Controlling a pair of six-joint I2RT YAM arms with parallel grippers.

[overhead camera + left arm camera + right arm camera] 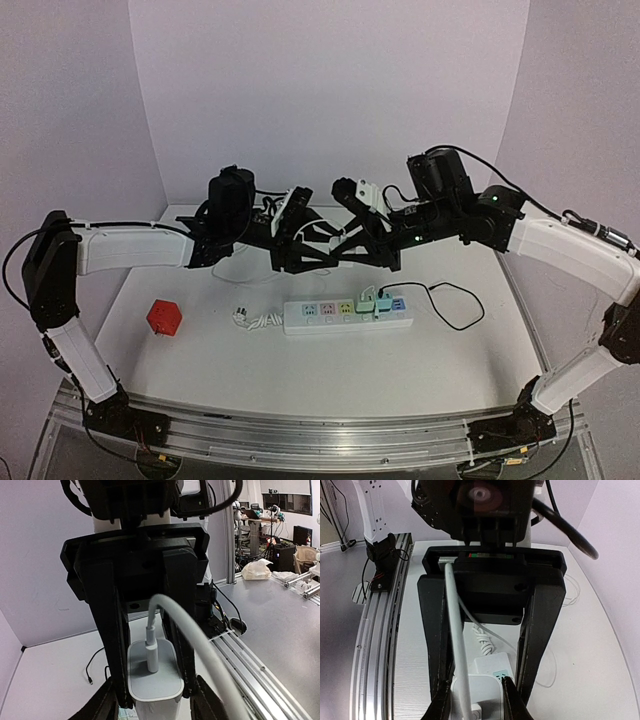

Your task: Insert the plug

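L end effector (154, 692): part-closed, fingers (117, 655) against both sides of plug (160, 677); white cable (200, 650) leaves plug's top face. R end effector (477, 697): nearly fully closed, pinching same plug from opp. side. Both arms meet mid-air over worktop (200, 370), plug held clear of it at 12 o'clock from strip (330, 318). Strip lies flat; two adapters already seated at its 3 o'clock end. Red cube (164, 317) at 9 o'clock of strip, well apart.

Left arm (130, 248) and right arm (565, 245): white links, black joints and bases, black cables (570, 532); green lights (493, 199) glow right of centre.
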